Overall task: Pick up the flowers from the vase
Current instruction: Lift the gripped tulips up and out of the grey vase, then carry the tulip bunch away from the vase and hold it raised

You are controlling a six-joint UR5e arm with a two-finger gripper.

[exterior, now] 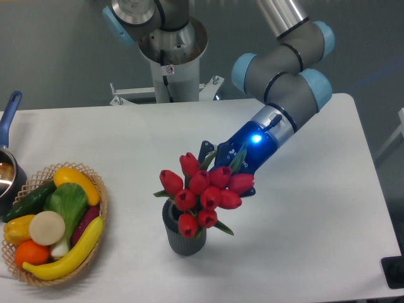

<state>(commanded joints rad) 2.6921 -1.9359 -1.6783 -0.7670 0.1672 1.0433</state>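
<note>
The white desk (126, 151) fills most of the view, with the grey mount of the robot standing at its far edge. The UR5e arm (284, 76), grey with pale blue joint caps, reaches in from the upper right and bends down toward the middle of the desk, a blue light glowing on its wrist.

At the left edge sits a woven basket (101, 208) holding a yellow banana, a yellow pepper, a green cucumber, a leafy green, a white onion, an orange and a dark purple vegetable. Just behind the basket, half cut off by the frame, is a saucepan (7, 170) with a blue handle pointing away.

The flowers (205, 192), a tight bunch of red tulip buds with green pointed leaves, hang tilted just above and a little right of the vase (183, 235), their lower buds overlapping its mouth from this angle. The vase is a small dark grey ribbed pot standing upright on the desk, in front of the arm.

The pincer (221, 169) sits right behind the bunch, its dark blue fingers mostly hidden by blooms and leaves, pinching the flowers at the stems.
</note>
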